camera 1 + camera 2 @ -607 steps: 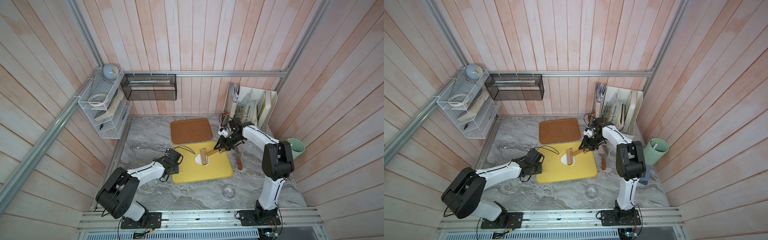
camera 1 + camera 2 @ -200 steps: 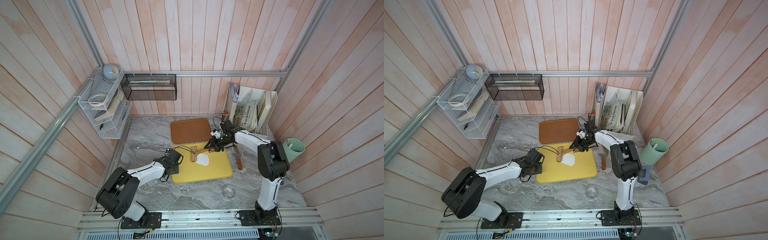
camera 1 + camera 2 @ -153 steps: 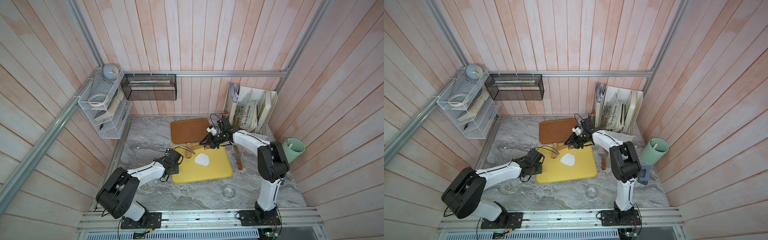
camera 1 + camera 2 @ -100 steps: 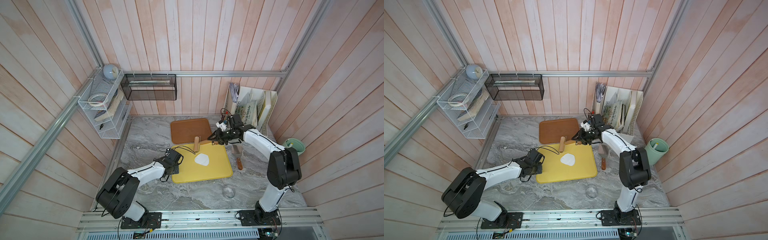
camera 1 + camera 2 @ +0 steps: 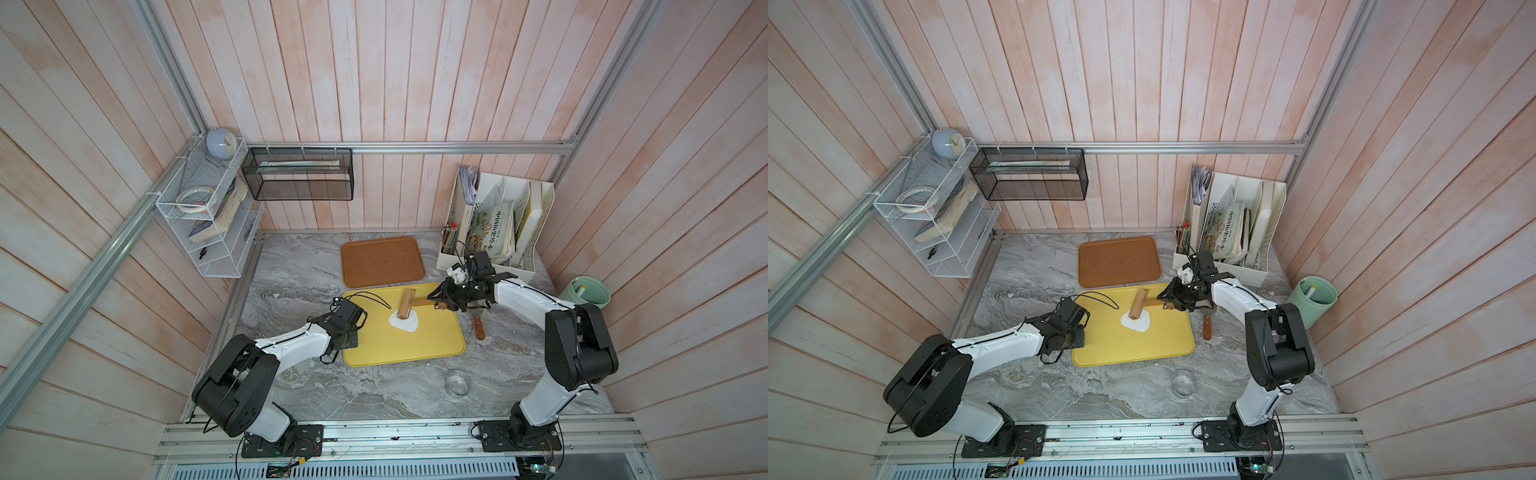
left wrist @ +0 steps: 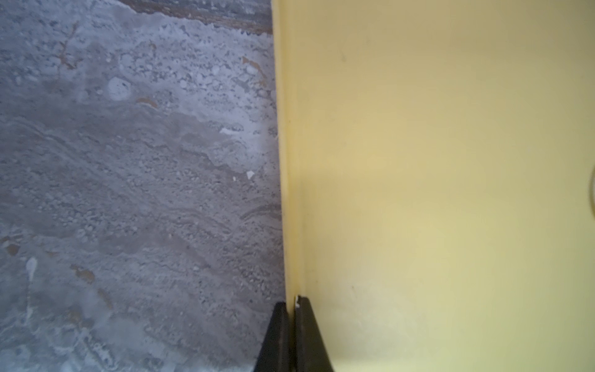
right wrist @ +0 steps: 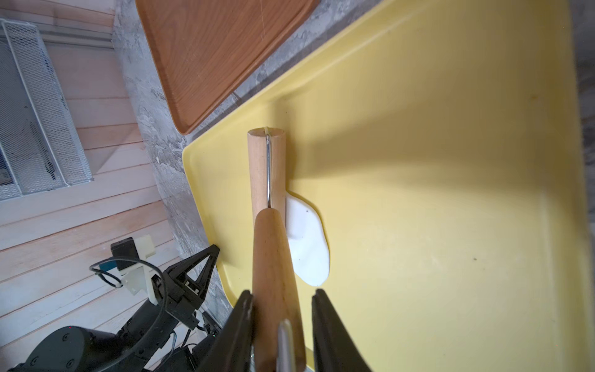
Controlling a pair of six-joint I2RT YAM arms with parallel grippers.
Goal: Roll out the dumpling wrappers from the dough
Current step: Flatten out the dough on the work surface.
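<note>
The dough (image 5: 405, 325) (image 5: 1138, 324) (image 7: 307, 244) is a flat white blob of irregular outline lying on the yellow tray (image 5: 415, 349) (image 5: 1142, 347) (image 7: 434, 193). A wooden roller (image 5: 405, 303) (image 5: 1138, 307) (image 7: 266, 170) rests with its near end on the dough's far edge. My right gripper (image 5: 436, 301) (image 5: 1167, 301) (image 7: 282, 292) is shut on the roller's handle. My left gripper (image 5: 345, 337) (image 5: 1076, 336) (image 6: 290, 302) is shut on the rim of the tray (image 6: 289, 193) at its left side. No dumpling wrappers are in view.
A brown tray (image 5: 382, 262) lies behind the yellow one. A wooden-handled tool (image 5: 479, 328) lies right of the yellow tray, and a clear ring (image 5: 457, 381) lies near its front right corner. At the back right stand a file organiser (image 5: 498, 224) and a green bucket (image 5: 584, 293).
The right gripper carried the roller off the dough's left side, lifted it toward the brown tray, then brought it back down onto the dough's far edge. The left arm stayed put.
</note>
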